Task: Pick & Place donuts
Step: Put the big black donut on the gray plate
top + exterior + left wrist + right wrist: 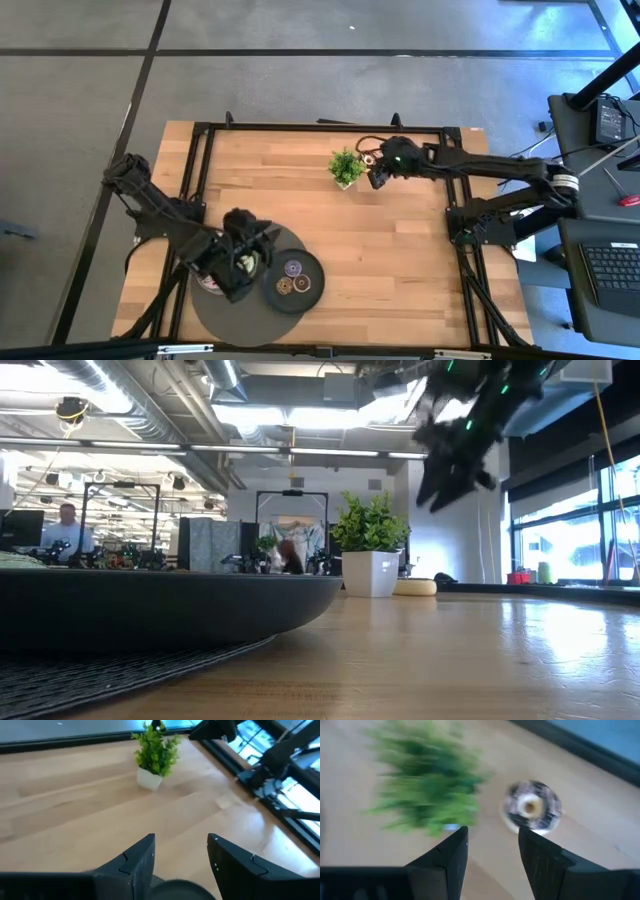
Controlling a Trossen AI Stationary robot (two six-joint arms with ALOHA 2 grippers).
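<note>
The right arm reaches in from the right edge of the overhead frame toward the table's upper centre, its gripper (379,176) raised off the wood just right of a small potted plant (346,167). From table height the same gripper (452,470) hangs in the upper right of the frame, above and to the right of the plant (371,523) in its white pot. Its fingers (447,855) stand spread, with nothing between them.

A donut with mottled black-and-white icing (532,805) lies on the bare wood ahead of that gripper, beside the blurred green leaves; from above it is only a small ring (368,158) between plant and gripper, and from table height a low pale disc (414,587) touching the pot's right side.

At lower left of the overhead frame the left arm folds over a grey mat (215,312), its gripper (243,262) above a pale donut (212,283) partly hidden beneath it. Its fingers (138,861) are parted and empty. Just right, a dark plate (313,286) holds three tiny donuts (293,267), purple and brown.
</note>
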